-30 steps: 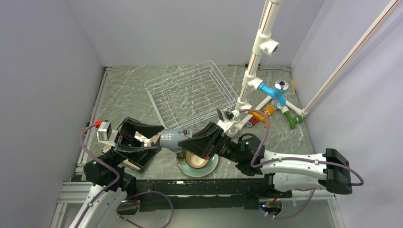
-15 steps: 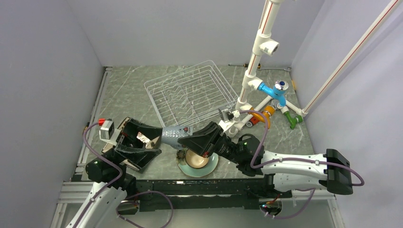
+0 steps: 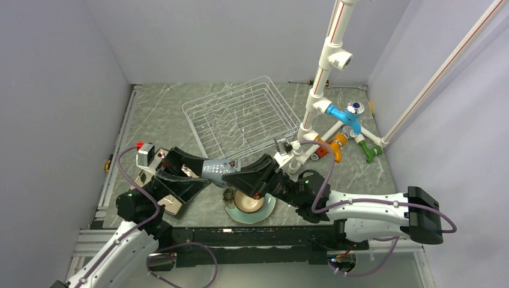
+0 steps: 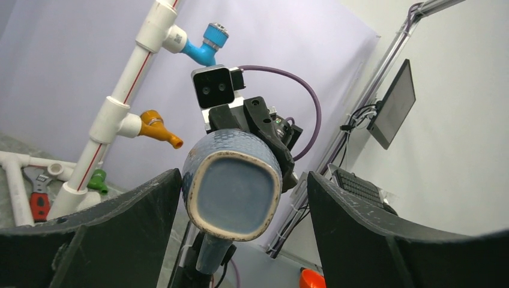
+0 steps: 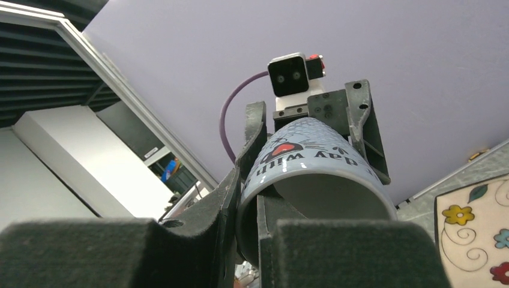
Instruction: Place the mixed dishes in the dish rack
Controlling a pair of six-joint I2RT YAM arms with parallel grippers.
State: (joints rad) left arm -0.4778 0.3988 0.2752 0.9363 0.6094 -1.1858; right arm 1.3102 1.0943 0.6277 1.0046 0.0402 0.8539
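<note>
The small grey mug (image 3: 219, 170) lies on its side in the air between both grippers. My right gripper (image 3: 239, 177) is shut on its rim, one finger inside and one outside, as the right wrist view (image 5: 259, 198) shows on the mug (image 5: 312, 168). My left gripper (image 3: 193, 178) is open, its jaws either side of the mug's base (image 4: 234, 187) with a gap on the right. The brown bowl (image 3: 247, 203) sits on the pale green plate (image 3: 268, 211) below my right gripper. The cream floral plate (image 5: 474, 234) lies under the left arm. The dark teal plate is hidden. The white wire dish rack (image 3: 240, 118) stands empty behind.
A white pipe stand (image 3: 318, 90) with blue, orange and green fittings rises right of the rack. Grey walls close in the left, back and right. The table's near edge runs just below the green plate.
My left arm has moved only slightly, and its open jaws reach around the mug's base. My right gripper still holds the mug in nearly the same place.
</note>
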